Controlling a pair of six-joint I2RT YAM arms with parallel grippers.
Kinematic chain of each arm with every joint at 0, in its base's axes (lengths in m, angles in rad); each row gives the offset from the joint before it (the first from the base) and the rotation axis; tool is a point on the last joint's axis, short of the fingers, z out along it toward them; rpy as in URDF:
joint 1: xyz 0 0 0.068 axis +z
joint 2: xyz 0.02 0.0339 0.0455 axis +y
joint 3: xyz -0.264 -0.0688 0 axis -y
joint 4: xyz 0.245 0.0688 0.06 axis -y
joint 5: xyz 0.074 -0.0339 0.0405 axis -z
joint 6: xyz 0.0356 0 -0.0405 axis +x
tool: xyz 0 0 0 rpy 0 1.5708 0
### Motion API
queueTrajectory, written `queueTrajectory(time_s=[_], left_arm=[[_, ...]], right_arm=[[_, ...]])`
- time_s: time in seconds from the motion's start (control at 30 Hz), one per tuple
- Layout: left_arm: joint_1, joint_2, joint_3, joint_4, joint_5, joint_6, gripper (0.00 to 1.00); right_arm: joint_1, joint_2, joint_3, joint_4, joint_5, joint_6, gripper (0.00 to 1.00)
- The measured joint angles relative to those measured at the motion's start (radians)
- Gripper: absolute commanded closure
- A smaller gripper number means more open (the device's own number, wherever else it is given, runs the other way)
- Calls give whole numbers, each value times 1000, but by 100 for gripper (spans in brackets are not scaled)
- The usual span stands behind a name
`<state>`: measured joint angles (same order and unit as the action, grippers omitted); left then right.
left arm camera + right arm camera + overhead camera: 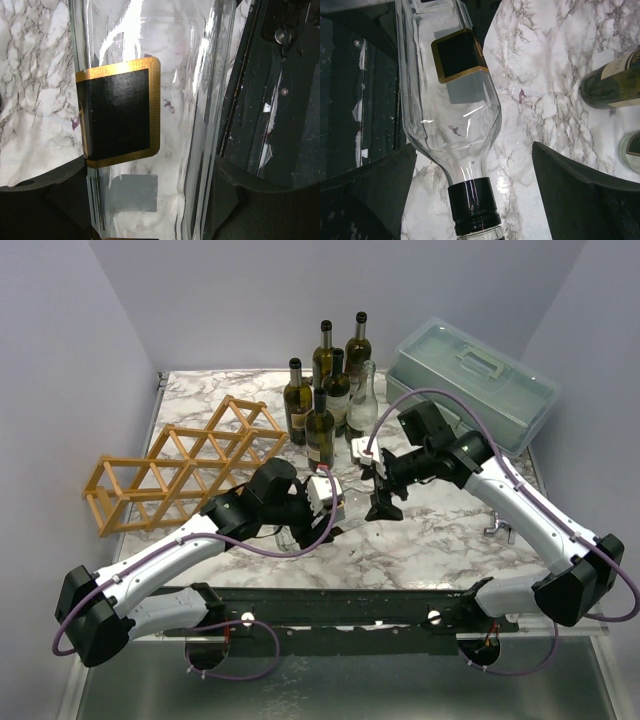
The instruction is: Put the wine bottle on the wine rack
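**Item: clear wine bottle** (451, 112). Colourless glass, black label with a gold border, black cap. It lies tilted nearly flat over the near-centre of the table, neck towards the right arm. It hangs well above the marble.

**Left gripper** (150, 172). Half closed, fingers pressed against both sides of the bottle's body below the label. It has the bottle.

**Right gripper** (474, 165). Spread as wide as it goes, one finger on each side of the neck, touching nothing and holding nothing.

**Wine rack** (185, 465). Light wooden lattice, lying at the left of the table, well apart from the bottle, with every cell vacant.

**Hazards, as judged:**
- Smooth glass held by one gripper may slip or swing neck-down while lifted.
- The open right fingers may knock the neck if either arm shifts.
- The rack looks light, so a bottle pushed in off-axis could shove it rather than enter a cell.
- The standing bottles (330, 390) are near the right arm, so a wide swing could topple them.

**Surface and room:** white marble-patterned tabletop (440, 535) with grey veins, a pale green toolbox (470, 380) at the far right, and plain lavender-grey walls around.
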<state>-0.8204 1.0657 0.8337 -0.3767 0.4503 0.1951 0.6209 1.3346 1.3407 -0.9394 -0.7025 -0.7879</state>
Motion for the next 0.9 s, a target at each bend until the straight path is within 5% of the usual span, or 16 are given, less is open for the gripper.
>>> queueTrajectory(time_s=[0.6, 0.9], left_arm=[[-7, 16, 4, -38, 3, -2, 100], [-14, 23, 4, -38, 12, -1, 100]], right_arm=[[27, 109, -61, 115, -235, 174, 0], [76, 123, -112, 180, -225, 160, 0]])
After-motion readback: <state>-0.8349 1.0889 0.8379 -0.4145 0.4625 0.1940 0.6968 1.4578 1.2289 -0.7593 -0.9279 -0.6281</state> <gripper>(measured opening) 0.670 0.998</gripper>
